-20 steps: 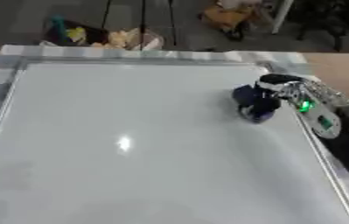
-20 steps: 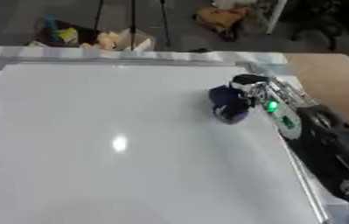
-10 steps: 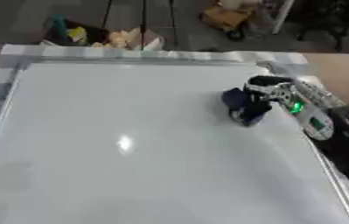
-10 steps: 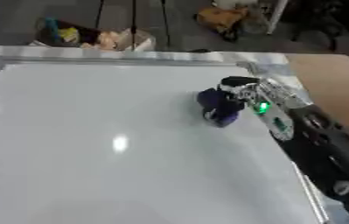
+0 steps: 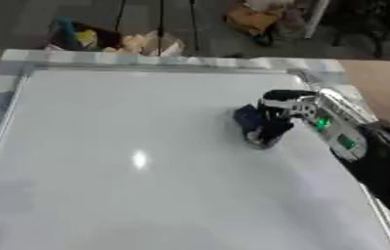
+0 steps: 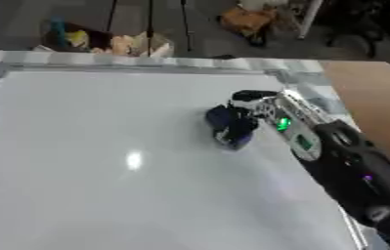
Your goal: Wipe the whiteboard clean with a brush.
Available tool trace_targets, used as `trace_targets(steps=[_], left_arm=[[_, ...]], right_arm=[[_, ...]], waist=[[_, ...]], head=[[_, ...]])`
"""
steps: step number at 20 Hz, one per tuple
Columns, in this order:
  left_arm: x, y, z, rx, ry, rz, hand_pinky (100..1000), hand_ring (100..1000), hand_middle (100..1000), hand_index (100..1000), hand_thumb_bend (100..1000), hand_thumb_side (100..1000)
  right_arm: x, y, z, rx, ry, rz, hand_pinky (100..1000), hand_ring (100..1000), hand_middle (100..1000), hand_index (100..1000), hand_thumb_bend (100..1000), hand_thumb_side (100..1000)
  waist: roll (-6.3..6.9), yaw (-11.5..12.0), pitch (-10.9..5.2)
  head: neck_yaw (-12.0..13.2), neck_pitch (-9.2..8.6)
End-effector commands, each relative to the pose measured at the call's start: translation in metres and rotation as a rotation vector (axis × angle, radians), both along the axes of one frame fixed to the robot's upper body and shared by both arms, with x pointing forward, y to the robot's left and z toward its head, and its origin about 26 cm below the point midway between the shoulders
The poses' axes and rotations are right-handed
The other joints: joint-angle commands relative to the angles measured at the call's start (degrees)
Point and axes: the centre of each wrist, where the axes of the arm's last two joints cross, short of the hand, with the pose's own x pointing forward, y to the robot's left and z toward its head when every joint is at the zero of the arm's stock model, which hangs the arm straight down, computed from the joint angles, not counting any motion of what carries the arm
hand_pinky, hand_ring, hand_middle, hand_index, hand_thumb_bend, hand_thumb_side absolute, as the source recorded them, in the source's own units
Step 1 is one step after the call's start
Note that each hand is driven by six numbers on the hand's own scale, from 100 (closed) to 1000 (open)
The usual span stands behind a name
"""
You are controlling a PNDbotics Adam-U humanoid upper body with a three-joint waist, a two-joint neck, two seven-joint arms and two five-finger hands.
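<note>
- Whiteboard (image 5: 129, 161) lies flat and takes up nearly the whole counter (image 5: 378, 83), its silver frame running close to the counter's edges; a bare tan strip of counter shows along the right edge, toward the far right corner, and a bit more at the far left corner.
- Its surface looks plain white — one small bright glare spot sits left of the middle, and I can make out no marks on it.
- Brush (image 5: 258, 128), a dark blue blocky thing, sits on the board in its right half, nearer the far edge than the near one and a little in from the right frame.
- Right hand (image 5: 285, 103) has its fingers curled round the top of the brush and holds it down against the board — the brush's lower end touches the white surface.
- Right arm (image 6: 352, 171) comes in from the near right corner and runs up along the board's right edge, black lower down, silver nearer the wrist, with small green lights glowing on it.
- Left hand shows in neither view.
- Beyond the counter's far edge, on the floor, stand thin dark tripod legs (image 5: 160, 24) and some clutter of yellow and tan things (image 5: 134, 43), too blurred to name.
</note>
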Motion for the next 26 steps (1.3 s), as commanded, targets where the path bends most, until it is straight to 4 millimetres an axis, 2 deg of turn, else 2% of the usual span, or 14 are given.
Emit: trace_targets(steps=[1,5,11,26], left_arm=[[-0.003,-0.002,0.006,0.000,-0.022,-0.009,369,718,561,609,100,938],[-0.003,-0.002,0.006,0.001,-0.021,-0.008,369,718,562,609,100,938],[-0.003,-0.002,0.006,0.001,-0.023,-0.007,369,718,563,609,100,937],[-0.003,-0.001,0.006,0.002,-0.025,-0.006,369,718,564,610,100,932]], right_arm=[[-0.007,0.006,0.011,0.002,-0.026,0.044,471,573,407,422,100,491],[-0.019,0.017,0.019,-0.040,-0.093,0.092,472,568,335,423,100,527],[-0.039,0.033,0.023,-0.138,-0.182,0.165,470,562,277,421,100,547],[-0.092,0.061,0.041,-0.233,-0.323,0.331,466,556,258,420,100,574]], waist=[[0.14,0.04,-1.35],[0.13,-0.11,-1.36],[0.21,-0.11,-1.34],[0.30,-0.37,-1.39]], head=[[-0.19,-0.55],[-0.17,-0.61],[-0.15,-0.85],[0.43,-0.66]])
